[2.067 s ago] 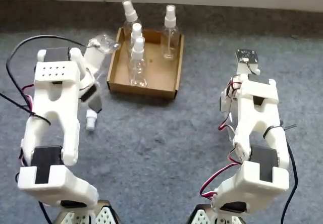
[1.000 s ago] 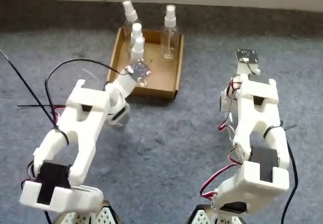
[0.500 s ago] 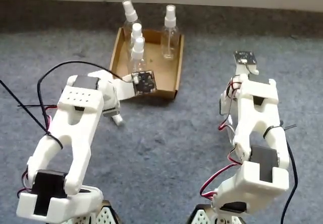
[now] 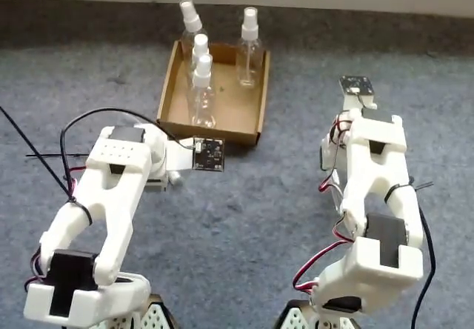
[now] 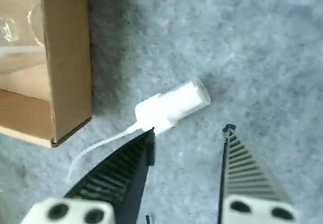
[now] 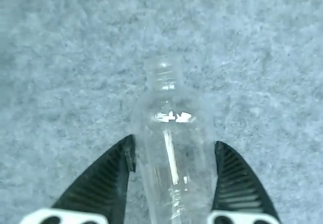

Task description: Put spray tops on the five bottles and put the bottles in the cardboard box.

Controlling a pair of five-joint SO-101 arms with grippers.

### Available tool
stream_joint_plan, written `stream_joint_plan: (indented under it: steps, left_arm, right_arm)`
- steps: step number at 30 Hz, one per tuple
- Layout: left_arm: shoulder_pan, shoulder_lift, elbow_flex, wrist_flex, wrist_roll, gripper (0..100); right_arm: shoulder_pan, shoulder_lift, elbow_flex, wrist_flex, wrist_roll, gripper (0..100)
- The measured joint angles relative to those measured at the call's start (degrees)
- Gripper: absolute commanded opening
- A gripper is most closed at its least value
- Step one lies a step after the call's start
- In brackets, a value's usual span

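Four capped bottles stand up at the cardboard box. Left tool hangs spread wide over the loose spray top, which lies on the grey carpet just beside the box's corner. Right tool pinches the uncapped bottle around its body.

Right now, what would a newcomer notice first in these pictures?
A capless bottle is gripped by the right pincer over the carpet. The left pincer hangs open at a loose spray top lying beside the cardboard box, where capped bottles stand.
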Motion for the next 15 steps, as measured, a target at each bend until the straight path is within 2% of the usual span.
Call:
stream_joint_plan:
  steps: [9,15]
  left_arm:
    - [2.5,0.6,0.0,-5.6,0.0,21]
    - [3.1,9.6,-1.1,-9.0,0.0,21]
  right_arm:
    - [0.0,0.0,0.0,0.0,0.0,12.4]
    - [0.0,0.0,0.0,0.0,0.0,12.4]
